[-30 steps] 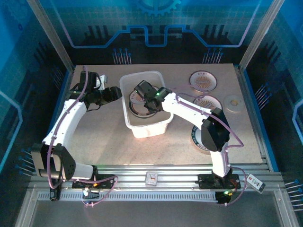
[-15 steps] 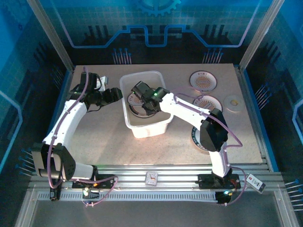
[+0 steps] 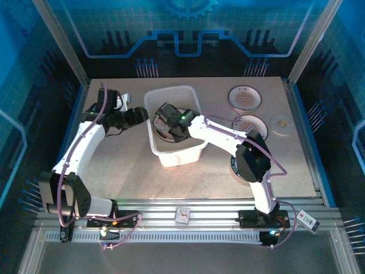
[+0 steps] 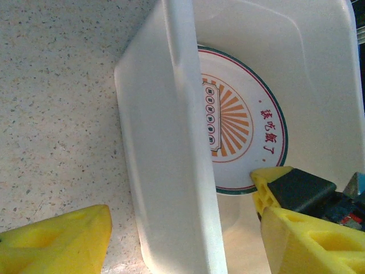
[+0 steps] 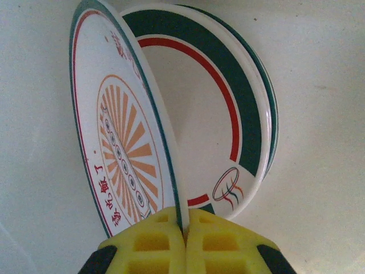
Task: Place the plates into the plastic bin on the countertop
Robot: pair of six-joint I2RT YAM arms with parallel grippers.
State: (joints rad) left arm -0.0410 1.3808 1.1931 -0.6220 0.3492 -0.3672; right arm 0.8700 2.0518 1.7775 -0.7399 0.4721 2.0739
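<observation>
Plates on the countertop number three from above, plus a small pale disc; the right gripper reaches into the plastic bin. Left wrist: the left gripper gapes wide astride the bin wall, one sunburst plate inside. Right wrist: jaws pinch that plate's rim, tilted over a green-banded plate lying flat on another; lowering it level before release should stack it cleanly.

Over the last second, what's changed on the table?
The right gripper, shut on the sunburst plate, slid a little left inside the plastic bin, its elbow following. Nothing visibly let go. The left gripper stayed open astride the bin's left wall, and the loose plates on the countertop stayed put.
</observation>
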